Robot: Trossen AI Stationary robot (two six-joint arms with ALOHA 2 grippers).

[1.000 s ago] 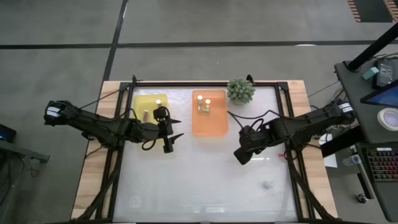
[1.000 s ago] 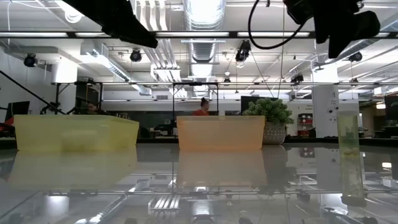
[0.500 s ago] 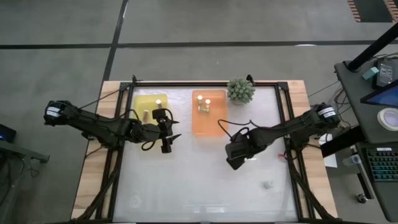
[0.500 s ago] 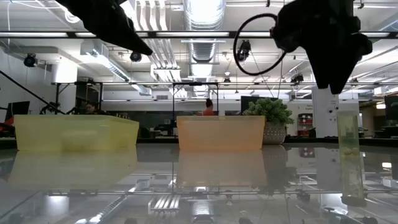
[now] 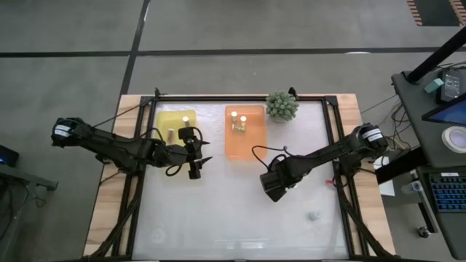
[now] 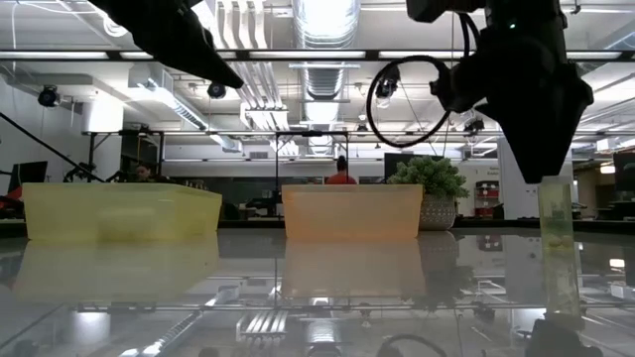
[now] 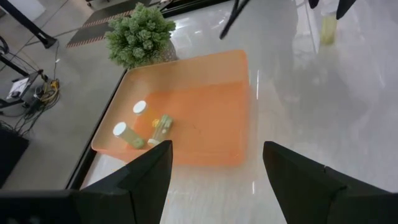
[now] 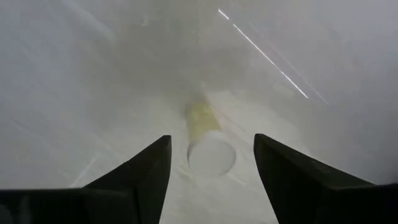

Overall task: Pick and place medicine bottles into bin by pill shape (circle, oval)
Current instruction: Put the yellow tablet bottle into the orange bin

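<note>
One small medicine bottle (image 5: 314, 216) with a white cap stands upright on its base on the glass table near the front right. It also shows in the low view (image 6: 556, 220). My right gripper (image 6: 541, 171) is open and hangs just above it. In the right wrist view the bottle's cap (image 8: 211, 157) lies between my open fingers, untouched. My left gripper (image 5: 206, 151) is open and empty, beside the yellow tray (image 5: 177, 114). The orange tray (image 7: 205, 74) holds three bottles (image 7: 160, 127), and the yellow tray holds two (image 5: 170, 135).
A spiky green plant ball (image 5: 281, 105) stands at the far edge right of the orange tray. Both trays sit at the far half of the table. A desk with devices (image 5: 444, 94) stands off the table's right side. A person (image 6: 341, 175) shows far behind.
My right gripper has come down and turned, ending just above the standing bottle. The bottle has stayed in place.
</note>
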